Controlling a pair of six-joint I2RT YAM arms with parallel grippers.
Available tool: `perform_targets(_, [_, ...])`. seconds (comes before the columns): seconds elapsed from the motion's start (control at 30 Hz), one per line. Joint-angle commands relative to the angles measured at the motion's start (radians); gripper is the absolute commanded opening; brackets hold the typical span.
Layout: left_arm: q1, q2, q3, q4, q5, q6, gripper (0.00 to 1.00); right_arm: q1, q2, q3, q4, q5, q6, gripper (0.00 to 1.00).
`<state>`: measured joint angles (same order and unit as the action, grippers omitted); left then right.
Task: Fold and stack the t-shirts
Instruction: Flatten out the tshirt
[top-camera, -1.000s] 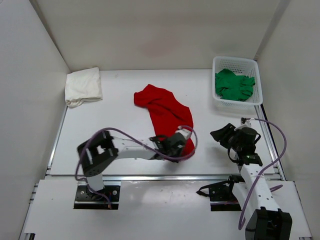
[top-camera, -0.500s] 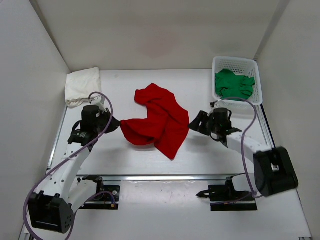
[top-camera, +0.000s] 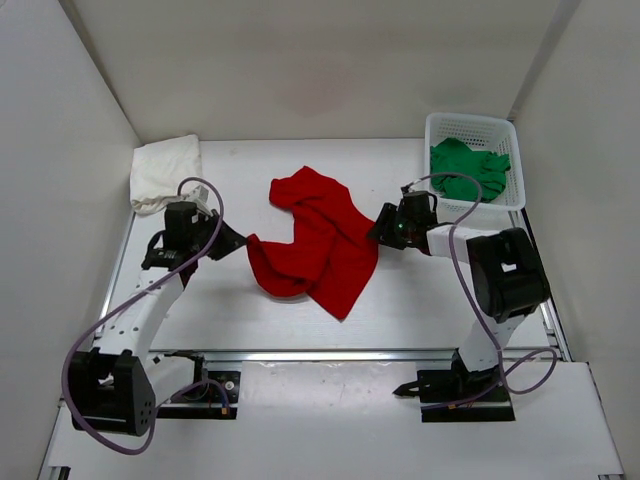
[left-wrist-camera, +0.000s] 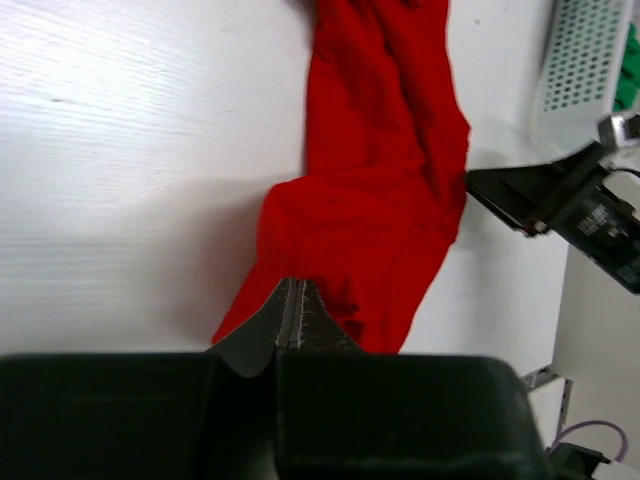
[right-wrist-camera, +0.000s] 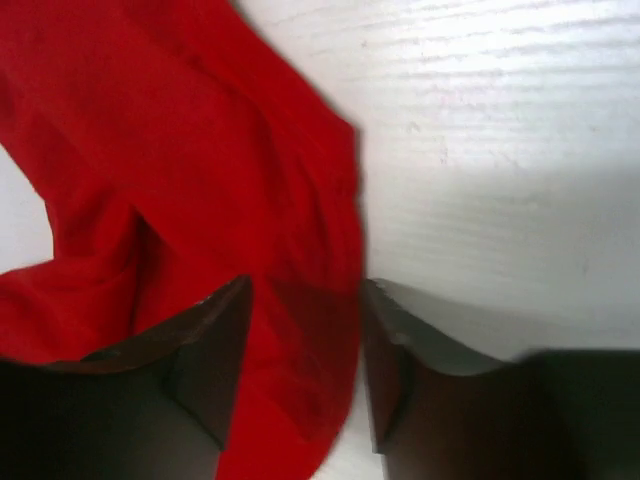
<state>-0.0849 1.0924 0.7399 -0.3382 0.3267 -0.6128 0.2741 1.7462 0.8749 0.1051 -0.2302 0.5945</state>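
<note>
Left wrist, left hand (left-wrist-camera: 291, 300) pinching red t-shirt (left-wrist-camera: 385, 190), right hand (right-wrist-camera: 305, 300) open (seemingly astride it)

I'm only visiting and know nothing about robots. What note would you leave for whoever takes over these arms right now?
Left gripper: shut on the left edge of the crumpled bright red cloth t-shirt.
Right gripper: open, straddling its right edge.
White cloth t-shirt: compact bundle, far-left corner.
Bright green t-shirt: crumpled in the white plastic mesh basket.
Done: nothing stacked.
Left: fold red and green, stack all three.
</note>
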Motion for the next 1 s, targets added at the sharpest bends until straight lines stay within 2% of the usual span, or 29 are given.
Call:
perform_targets(0.0, [-0.053,0.006,0.071,0.094,-0.017,-0.051,0.00,0.001,0.050,0.065,0.021,-0.086,-0.016,0.42])
perform_targets(0.03, [-0.056,0.020,0.090,0.097,-0.031,-0.056,0.00,0.008,0.050,0.084,0.027,-0.110,-0.016,0.21])
perform_targets(0.1, [-0.035,0.050,0.116,0.143,0.023,-0.089,0.00,0.000,0.038,0.102,0.042,-0.150,-0.015,0.05])
perform_targets(0.13, [-0.014,0.063,0.131,0.168,0.066,-0.116,0.00,-0.007,-0.003,0.108,0.041,-0.161,-0.013,0.00])
perform_targets(0.23, [0.045,0.090,0.187,0.185,0.127,-0.146,0.00,-0.006,-0.129,0.093,0.013,-0.127,-0.034,0.00])
perform_targets(0.33, [0.126,0.075,0.292,0.191,0.160,-0.159,0.00,-0.003,-0.345,0.139,-0.105,-0.086,-0.088,0.00])
perform_targets(0.43, [0.143,0.066,0.384,0.171,0.172,-0.159,0.00,0.020,-0.488,0.217,-0.224,-0.048,-0.131,0.00])
perform_targets(0.53, [0.177,0.040,0.439,0.186,0.175,-0.185,0.00,0.030,-0.565,0.336,-0.340,-0.047,-0.160,0.00])
perform_targets(0.7, [0.286,0.020,0.602,0.118,0.166,-0.179,0.00,0.053,-0.597,0.658,-0.550,-0.100,-0.186,0.01])
perform_targets(0.8, [0.281,0.018,0.688,0.050,0.117,-0.139,0.00,0.089,-0.585,0.829,-0.634,-0.096,-0.199,0.00])
perform_targets(0.9, [0.251,0.006,0.719,-0.011,0.037,-0.084,0.00,0.012,-0.582,0.846,-0.645,-0.162,-0.181,0.00])
perform_targets(0.97, [0.220,-0.005,0.695,-0.004,-0.008,-0.061,0.00,-0.089,-0.580,0.772,-0.555,-0.312,-0.138,0.00])
